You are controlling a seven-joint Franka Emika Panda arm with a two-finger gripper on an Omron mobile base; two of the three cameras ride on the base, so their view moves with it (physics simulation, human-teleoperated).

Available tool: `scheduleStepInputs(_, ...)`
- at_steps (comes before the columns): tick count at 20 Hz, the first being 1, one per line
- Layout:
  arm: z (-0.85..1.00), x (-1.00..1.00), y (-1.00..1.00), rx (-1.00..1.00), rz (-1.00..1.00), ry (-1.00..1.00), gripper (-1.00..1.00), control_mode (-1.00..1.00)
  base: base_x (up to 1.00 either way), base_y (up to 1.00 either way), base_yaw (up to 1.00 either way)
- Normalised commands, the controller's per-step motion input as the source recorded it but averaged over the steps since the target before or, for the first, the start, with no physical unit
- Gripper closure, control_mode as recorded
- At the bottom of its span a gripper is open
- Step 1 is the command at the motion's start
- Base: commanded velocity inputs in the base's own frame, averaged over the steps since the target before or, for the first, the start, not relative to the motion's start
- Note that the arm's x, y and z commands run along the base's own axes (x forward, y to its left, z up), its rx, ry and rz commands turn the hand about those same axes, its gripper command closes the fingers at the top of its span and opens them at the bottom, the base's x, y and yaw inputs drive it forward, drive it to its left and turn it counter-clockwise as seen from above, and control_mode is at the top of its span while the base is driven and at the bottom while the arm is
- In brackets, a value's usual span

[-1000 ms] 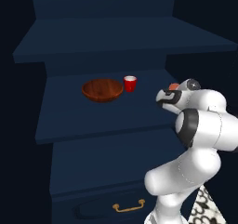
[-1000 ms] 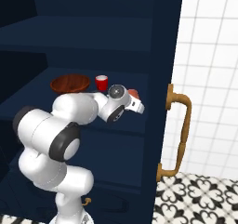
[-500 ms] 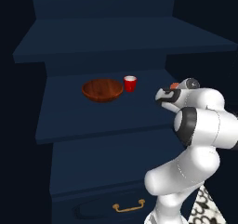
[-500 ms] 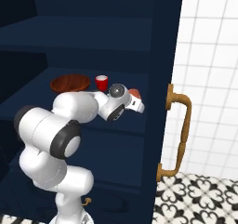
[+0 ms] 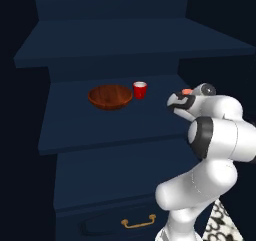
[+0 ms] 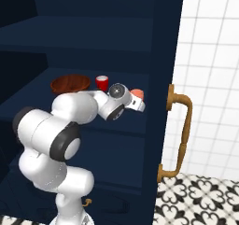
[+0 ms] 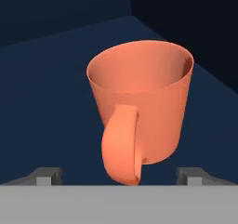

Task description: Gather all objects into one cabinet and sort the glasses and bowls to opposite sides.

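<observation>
A matte navy cabinet shelf point(image 5: 115, 125) lies under the claw point(image 7: 121, 174), white wall tiles point(image 6: 210, 56) off to its right. The claw stands wide, fingers apart from the smooth salmon-orange handled cup point(image 7: 142, 102) resting upright between them. Beyond to its left sit the glossy red cup point(image 5: 140, 90) and shallow wooden bowl point(image 5: 110, 96).

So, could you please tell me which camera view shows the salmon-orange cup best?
The hand view: the salmon-orange cup sits close and whole, upright on the navy shelf, its handle facing the camera. In the right base view only its top peeks past the arm; in the left base view just a sliver shows above the wrist.
</observation>
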Motion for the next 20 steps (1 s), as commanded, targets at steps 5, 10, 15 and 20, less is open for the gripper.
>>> scheduleStepInputs(5, 0.03, -0.14, 0.0, -0.01, 0.0, -0.04, -1.0, -1.0, 0.0, 0.0, 0.0)
scheduleStepInputs(10, 0.2, -0.3, 0.0, -0.03, 0.0, -0.01, -1.0, -1.0, 0.0, 0.0, 0.0)
scheduleStepInputs(15, 0.52, -0.72, 0.12, -0.03, 0.0, -0.01, -1.0, -1.0, 0.0, 0.0, 0.0)
scheduleStepInputs(20, 0.69, -0.81, 0.4, 0.0, 0.0, 0.09, -1.0, -1.0, 0.0, 0.0, 0.0)
